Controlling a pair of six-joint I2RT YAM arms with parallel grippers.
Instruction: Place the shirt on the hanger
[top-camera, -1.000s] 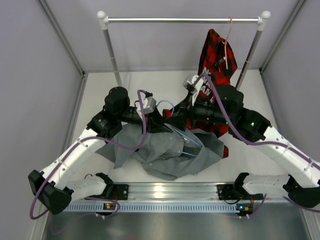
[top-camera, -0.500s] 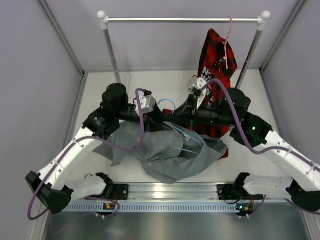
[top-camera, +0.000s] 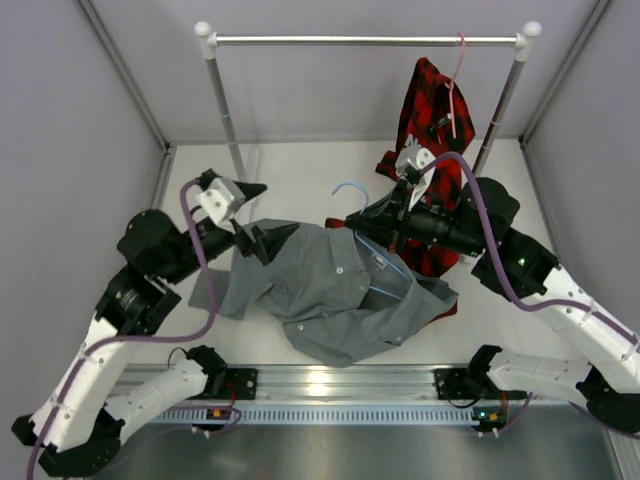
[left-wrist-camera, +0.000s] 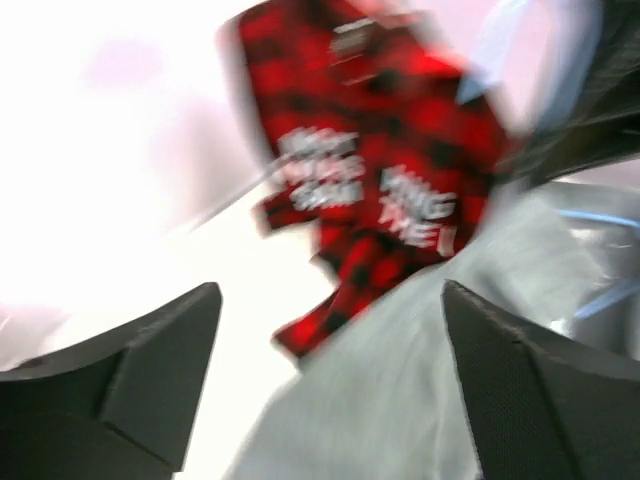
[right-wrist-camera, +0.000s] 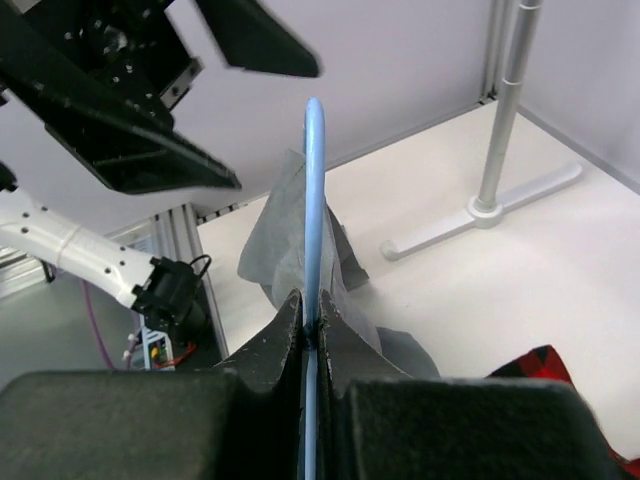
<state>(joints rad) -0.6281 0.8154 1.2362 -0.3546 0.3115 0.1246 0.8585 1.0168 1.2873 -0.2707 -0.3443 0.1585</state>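
White arms (top-camera: 95, 340), black joints (top-camera: 150, 245) (purple cables (top-camera: 210, 300) trailing)

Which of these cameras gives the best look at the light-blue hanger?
The top external view: the light-blue hanger shows its hook and wire arms running into the grey shirt. The right wrist view sees it edge-on, a single blue line pinched in the right gripper. The left wrist view is blurred, with only faint blue streaks.

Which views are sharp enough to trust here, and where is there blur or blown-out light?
Left wrist: heavily motion-blurred, the plaid shirt with its lettering smeared, and the upper left washed out to white. Right wrist: the hanger is crisp, clamped in the right gripper. Top external: sharp and evenly lit, with only soft shadows.
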